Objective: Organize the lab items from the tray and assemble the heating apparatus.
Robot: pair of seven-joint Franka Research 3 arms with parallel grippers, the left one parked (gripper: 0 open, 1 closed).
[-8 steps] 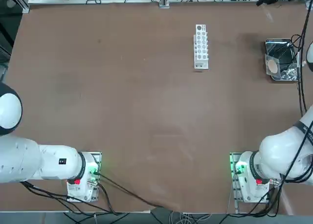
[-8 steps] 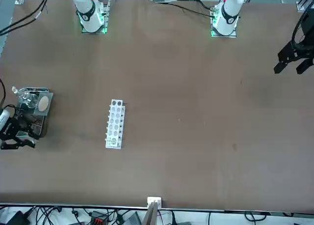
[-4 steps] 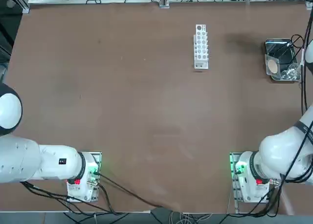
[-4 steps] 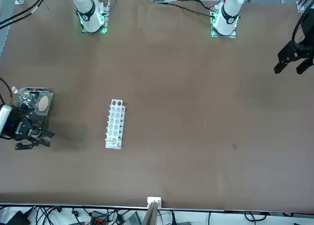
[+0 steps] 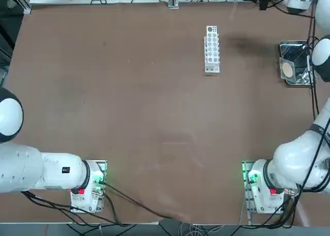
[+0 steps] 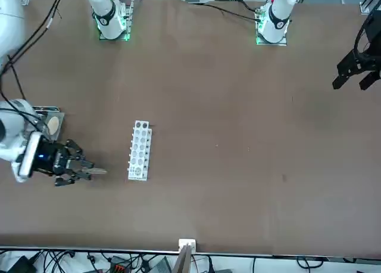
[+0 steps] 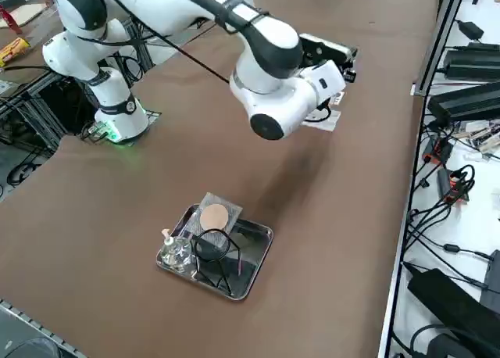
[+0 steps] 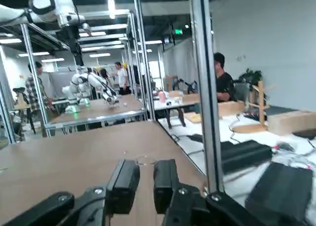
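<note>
With 12 o'clock pointing away from the robot's bases, the metal tray (image 7: pixel 254 243) sits on the counter (image 5: pixel 154 107) at roughly 3 o'clock from the white rack (image 5: pixel 212 55). The right tool (image 8: pixel 147 184) is up in the air toward 11 o'clock from the tray, its fingers a narrow gap apart, gripping what looks like a clear tube (image 6: pixel 98 171), though the glass is faint.

So sorting looks to be under way, with this piece out of the tray and not yet set down. The heating apparatus is all unbuilt: the wire stand (image 7: pixel 212 230) is in the tray, the mesh (image 7: pixel 213 216) leans around its 8 o'clock side, and the glass burner (image 7: pixel 178 253) is near 5 o'clock. Left to do, I'd judge: place the tube, probably in the rack, then put burner, stand and mesh together.
</note>
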